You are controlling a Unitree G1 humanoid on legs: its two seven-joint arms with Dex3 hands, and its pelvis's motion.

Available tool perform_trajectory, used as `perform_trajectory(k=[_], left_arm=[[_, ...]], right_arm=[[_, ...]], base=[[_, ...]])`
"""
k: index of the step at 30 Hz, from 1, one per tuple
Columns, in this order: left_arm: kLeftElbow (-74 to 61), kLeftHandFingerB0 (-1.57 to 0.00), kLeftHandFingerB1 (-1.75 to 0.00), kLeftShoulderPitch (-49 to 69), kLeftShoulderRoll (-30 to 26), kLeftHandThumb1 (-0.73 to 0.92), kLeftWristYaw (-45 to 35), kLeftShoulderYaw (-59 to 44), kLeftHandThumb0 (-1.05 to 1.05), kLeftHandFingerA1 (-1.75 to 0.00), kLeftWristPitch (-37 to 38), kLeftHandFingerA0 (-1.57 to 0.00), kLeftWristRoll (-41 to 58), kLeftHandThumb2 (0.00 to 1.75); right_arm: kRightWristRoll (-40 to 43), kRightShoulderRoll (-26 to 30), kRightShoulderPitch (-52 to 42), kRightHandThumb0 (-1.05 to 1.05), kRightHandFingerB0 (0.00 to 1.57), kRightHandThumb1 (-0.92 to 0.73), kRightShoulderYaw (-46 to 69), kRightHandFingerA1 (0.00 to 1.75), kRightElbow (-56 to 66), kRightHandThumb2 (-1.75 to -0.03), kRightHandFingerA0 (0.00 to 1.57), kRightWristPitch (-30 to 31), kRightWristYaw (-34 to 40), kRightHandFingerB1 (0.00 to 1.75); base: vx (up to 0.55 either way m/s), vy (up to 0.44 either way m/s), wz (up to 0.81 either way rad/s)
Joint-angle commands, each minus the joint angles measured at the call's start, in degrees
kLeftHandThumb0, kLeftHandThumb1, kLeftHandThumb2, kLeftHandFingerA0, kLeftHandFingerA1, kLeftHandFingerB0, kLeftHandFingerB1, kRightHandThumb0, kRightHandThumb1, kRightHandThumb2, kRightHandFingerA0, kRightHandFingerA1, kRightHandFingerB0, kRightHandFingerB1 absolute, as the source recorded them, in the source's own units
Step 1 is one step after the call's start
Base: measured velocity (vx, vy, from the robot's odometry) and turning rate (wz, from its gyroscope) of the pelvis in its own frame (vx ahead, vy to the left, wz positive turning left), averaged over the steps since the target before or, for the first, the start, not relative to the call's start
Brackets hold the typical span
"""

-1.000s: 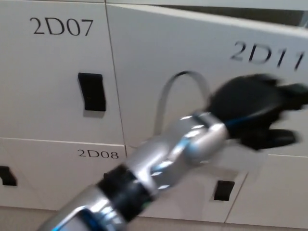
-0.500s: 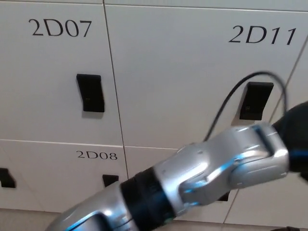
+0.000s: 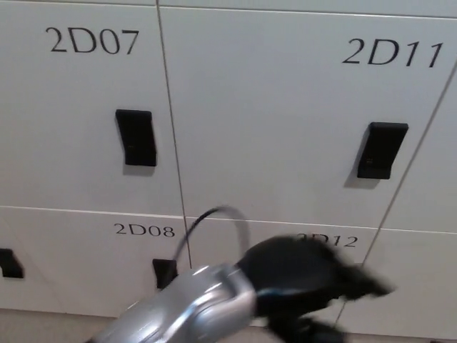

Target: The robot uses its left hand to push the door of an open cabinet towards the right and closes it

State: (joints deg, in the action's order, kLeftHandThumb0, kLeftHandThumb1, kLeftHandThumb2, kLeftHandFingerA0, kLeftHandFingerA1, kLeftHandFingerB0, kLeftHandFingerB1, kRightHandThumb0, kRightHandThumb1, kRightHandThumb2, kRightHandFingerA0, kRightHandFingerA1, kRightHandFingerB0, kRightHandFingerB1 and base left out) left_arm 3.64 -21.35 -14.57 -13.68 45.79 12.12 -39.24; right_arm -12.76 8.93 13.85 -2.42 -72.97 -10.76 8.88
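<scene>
Door 2D11 (image 3: 285, 121) sits flat and shut, so the left hand (image 3: 307, 275) hangs low; its grip is too blurry to tell.

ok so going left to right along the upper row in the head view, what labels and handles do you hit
2D07 label → black handle of the 2D07 door → 2D11 label, with the black handle of the 2D11 door directly below it.

Four numbered cabinet doors (image 3: 278, 114), four black handles (image 3: 136, 136) showing, perhaps more hidden, one robot hand (image 3: 307, 275) and one black cable (image 3: 207, 218).
</scene>
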Motion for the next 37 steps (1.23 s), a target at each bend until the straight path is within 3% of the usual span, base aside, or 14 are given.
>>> perform_trajectory(k=[1, 4, 5, 12, 15, 20, 24, 29, 33, 37], left_arm=[[4.04, -0.35, -0.51, 8.02, -7.04, 0.7, 5.62, -3.35, -0.59, -0.59, 6.44, -0.44, -0.05, 1.01], [4.31, -0.35, -0.51, 9.05, -7.38, 0.7, 6.07, -4.2, -0.59, -0.59, 7.26, -0.44, -0.68, 1.01], [5.48, -0.46, -0.35, 11.09, -8.47, 0.83, 8.14, -5.2, -0.6, -0.52, 7.4, -0.52, -0.88, 0.65], [9.47, -0.44, -0.35, 15.34, -10.81, 0.84, 11.57, -8.27, -0.59, -0.52, 8.81, -0.5, -1.89, 0.65], [13.4, -0.42, -0.35, 18.37, -14.37, 0.82, 11.61, -12.21, -0.56, -0.41, 9.78, -0.45, 1.93, 0.65], [18.68, -0.43, -0.34, 23.22, -17.15, 0.81, 15.24, -17.82, -0.57, -0.44, 12.86, -0.49, 4.44, 0.65], [24.41, -0.46, -0.35, 25.53, -16.58, 0.77, 22.7, -21.64, -0.55, -0.45, 16.94, -0.53, 4.6, 0.63], [35.02, -0.44, -0.35, 27.06, -14.0, 0.77, 37.05, -26.41, -0.55, -0.46, 18.51, -0.45, 4.05, 0.63], [41.66, -0.37, -0.36, 26.96, -13.16, 0.73, 40.01, -29.82, -0.58, -0.47, 17.32, -0.39, 6.4, 0.68], [46.45, -0.36, -0.34, 26.45, -12.68, 0.81, 39.36, -31.85, -0.55, -0.45, 18.56, -0.36, 8.69, 0.65]], right_arm=[[-0.67, 0.94, -0.08, -0.52, 0.3, -0.7, -0.92, 0.54, 0.07, -1.0, 0.36, 0.09, -0.18, 0.49], [-0.5, 0.92, -0.07, -0.52, 0.3, -0.7, -1.0, 0.54, 0.12, -1.0, 0.36, 0.13, -0.17, 0.49], [-0.4, 0.78, -0.25, -0.54, 0.28, -0.69, -0.92, 0.55, -0.02, -1.01, 0.37, -0.03, 0.08, 0.48], [-0.35, 0.65, -0.68, -0.54, 0.3, -0.69, -0.95, 0.55, -0.54, -1.01, 0.38, -0.52, 0.8, 0.49], [-0.95, 0.68, -0.54, -0.51, 0.29, -0.68, -1.57, 0.55, -0.46, -1.01, 0.38, -0.38, 1.21, 0.49], [-0.36, 0.65, -0.53, -0.48, 0.3, -0.68, -1.32, 0.55, -0.43, -0.99, 0.38, -0.24, 0.93, 0.49], [-0.54, 0.59, -0.35, -0.48, 0.3, -0.68, -1.47, 0.55, -0.38, -1.0, 0.38, -0.37, 1.21, 0.5], [-0.51, 0.54, -0.27, -0.47, 0.3, -0.68, -1.59, 0.55, -0.48, -1.0, 0.39, 0.01, 1.03, 0.5], [-0.59, 0.46, -0.56, -0.48, 0.3, -0.68, -1.76, 0.55, -0.58, -1.01, 0.38, 0.13, 0.93, 0.5], [-0.72, 0.45, -0.91, -0.47, 0.31, -0.67, -1.91, 0.55, -0.51, -1.01, 0.38, -0.3, 1.06, 0.5]], base=[[0.0, 0.0, 0.0], [0.0, 0.0, 0.0], [0.0, 0.0, 0.0], [0.0, 0.0, 0.0], [0.0, 0.0, 0.0], [0.0, 0.0, 0.0], [0.0, 0.0, 0.0], [0.0, 0.0, 0.0], [0.0, 0.0, 0.0], [0.0, 0.0, 0.0]])
